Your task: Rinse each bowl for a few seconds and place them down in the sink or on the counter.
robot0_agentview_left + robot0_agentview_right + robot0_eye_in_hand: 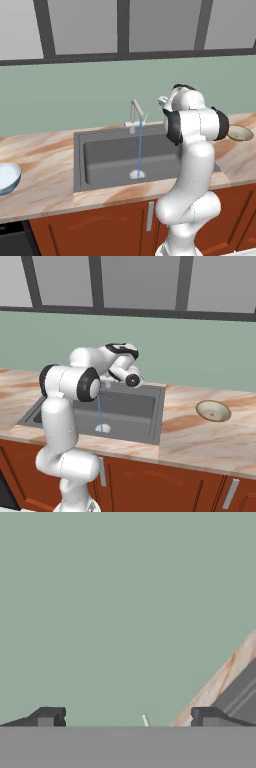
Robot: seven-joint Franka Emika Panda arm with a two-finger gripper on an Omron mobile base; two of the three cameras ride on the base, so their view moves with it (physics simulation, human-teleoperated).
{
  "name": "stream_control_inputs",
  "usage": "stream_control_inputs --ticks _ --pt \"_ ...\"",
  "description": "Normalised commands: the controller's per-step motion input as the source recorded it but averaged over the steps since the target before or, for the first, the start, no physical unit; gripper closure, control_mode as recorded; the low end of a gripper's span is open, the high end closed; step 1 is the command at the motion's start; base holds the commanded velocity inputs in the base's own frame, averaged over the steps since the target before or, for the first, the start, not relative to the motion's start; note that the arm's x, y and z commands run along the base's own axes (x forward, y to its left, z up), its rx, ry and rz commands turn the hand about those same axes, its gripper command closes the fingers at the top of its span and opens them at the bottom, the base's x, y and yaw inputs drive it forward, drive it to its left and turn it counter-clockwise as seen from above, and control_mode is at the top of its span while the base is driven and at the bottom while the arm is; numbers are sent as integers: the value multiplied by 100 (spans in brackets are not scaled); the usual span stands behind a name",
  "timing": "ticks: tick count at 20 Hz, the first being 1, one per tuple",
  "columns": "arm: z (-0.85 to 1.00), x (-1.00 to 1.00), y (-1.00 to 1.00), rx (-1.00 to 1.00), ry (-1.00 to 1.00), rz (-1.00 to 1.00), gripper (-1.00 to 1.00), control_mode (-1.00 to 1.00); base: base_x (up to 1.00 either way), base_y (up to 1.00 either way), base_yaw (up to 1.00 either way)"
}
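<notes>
The dark grey sink (107, 155) is set in the marble counter (45, 185), and a thin blue stream of water (140, 145) runs from the silver tap (135, 114) down to the drain (137, 174). The pale blue-white bowl (7, 178) sits on the counter at the far left edge. On the counter right of the sink rests the shallow beige bowl (213, 410), upright. My gripper (127, 717) is open and holds nothing; it hovers above the sink's back right part near the tap, facing the green wall. Both fingertips (47, 717) stand wide apart.
A green wall (75, 100) rises behind the counter, with dark-framed windows above. Reddish-brown cabinets (150, 481) run below. My own arm (192, 165) stands in front of the sink's right side and covers part of it in the left base view.
</notes>
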Motion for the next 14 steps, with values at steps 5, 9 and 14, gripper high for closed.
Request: stream_control_inputs --ticks 5,9,14 --pt "35 -29 -23 10 4 -9 -100 -100 0 0 0" --pt "31 -19 -22 10 7 -11 -100 -100 0 0 0" --pt "24 -10 -14 10 8 -15 -100 -100 0 0 0"
